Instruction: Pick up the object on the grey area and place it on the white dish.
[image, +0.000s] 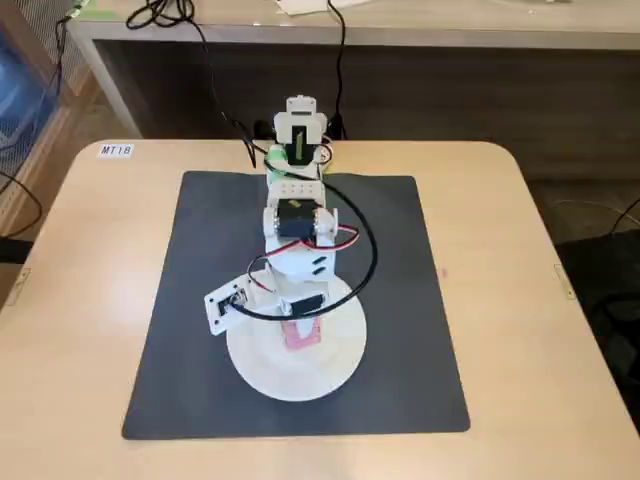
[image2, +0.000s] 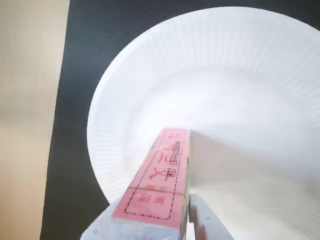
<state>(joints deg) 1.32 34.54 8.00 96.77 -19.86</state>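
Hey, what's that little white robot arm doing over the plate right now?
The small white robot arm is reaching over the round white paper plate, which sits on the square dark grey mat on the light wooden table. Its gripper has jaws closed on a small pink rectangular box with red print, held above the plate's middle in the wrist view. The box has not been let go yet, so the placing step looks unfinished.

Light wooden table (image: 80, 300) carries dark grey mat (image: 400, 300) at centre; small white label (image: 116, 150) beyond mat's far-left corner, arm base (image: 298, 135) at mat's far edge
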